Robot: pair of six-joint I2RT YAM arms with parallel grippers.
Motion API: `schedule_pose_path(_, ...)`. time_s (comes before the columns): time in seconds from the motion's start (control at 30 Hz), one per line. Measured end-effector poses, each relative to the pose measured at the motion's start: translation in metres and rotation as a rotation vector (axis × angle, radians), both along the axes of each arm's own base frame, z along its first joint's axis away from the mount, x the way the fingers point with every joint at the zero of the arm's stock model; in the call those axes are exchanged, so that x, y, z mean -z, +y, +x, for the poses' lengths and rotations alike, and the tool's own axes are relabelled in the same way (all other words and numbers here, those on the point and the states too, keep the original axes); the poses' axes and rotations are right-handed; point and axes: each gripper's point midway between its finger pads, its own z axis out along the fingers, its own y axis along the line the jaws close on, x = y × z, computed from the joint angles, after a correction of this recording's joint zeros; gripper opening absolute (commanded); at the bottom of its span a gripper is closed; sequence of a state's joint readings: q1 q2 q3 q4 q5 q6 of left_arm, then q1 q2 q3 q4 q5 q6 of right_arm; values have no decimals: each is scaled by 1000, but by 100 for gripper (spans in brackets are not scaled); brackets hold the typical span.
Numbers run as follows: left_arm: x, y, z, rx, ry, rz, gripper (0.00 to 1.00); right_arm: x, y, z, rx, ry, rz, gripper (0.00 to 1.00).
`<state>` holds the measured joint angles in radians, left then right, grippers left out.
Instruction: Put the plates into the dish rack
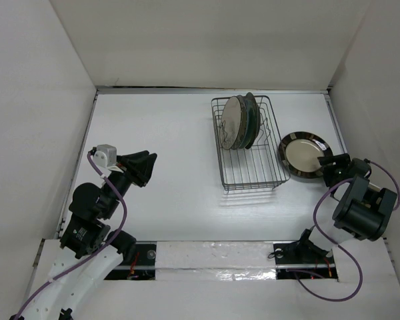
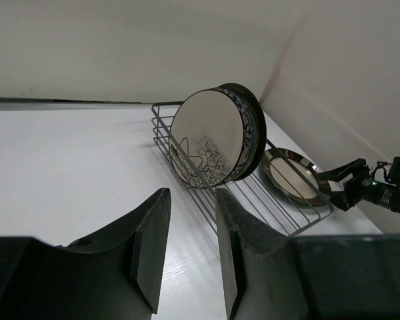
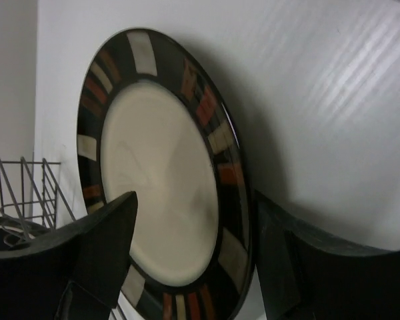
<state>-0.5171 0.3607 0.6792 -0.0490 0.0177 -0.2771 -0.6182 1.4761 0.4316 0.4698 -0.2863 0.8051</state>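
Observation:
The grey wire dish rack [image 1: 252,170] stands at the back right and holds several plates upright at its far end; the front one is cream with a dark tree print [image 1: 232,122], also seen in the left wrist view [image 2: 207,147]. A beige plate with a dark rim patterned with orange and cream blocks lies flat on the table right of the rack. My right gripper [image 1: 332,168] is open, its fingers either side of that plate's near rim [image 3: 230,247], one above the plate, one outside the edge. My left gripper [image 1: 147,168] is open and empty, far left of the rack.
White walls enclose the table on the left, back and right; the right wall runs close behind the flat plate. The near half of the rack [image 2: 280,207] has bare wires. A purple cable [image 1: 333,200] loops beside the right arm.

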Motion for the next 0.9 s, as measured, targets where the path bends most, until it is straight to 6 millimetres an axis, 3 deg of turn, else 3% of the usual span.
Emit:
schedule_pose_path(0.17,0,0,0,0,0,0,30,-1,7,10,-48,-49,40,65)
schedule_pose_path(0.2,0,0,0,0,0,0,30,-1,7,11,-50,-55,48,58)
schedule_pose_path(0.3,0,0,0,0,0,0,30,3,8,13,-45,-60,76,54)
schedule_pose_path(0.4,0,0,0,0,0,0,30,5,9,14,-41,-60,98,42)
schedule_pose_path(0.5,0,0,0,0,0,0,30,8,10,13,-37,-54,116,41)
schedule_pose_path(0.73,0,0,0,0,0,0,30,12,11,12,-34,-43,129,26)
schedule_pose_path(0.83,-1,1,-1,0,-4,-2,30,11,11,13,-35,-48,134,16)
schedule_pose_path(0.9,-2,1,-2,0,-8,-5,30,6,10,16,-36,-73,132,4)
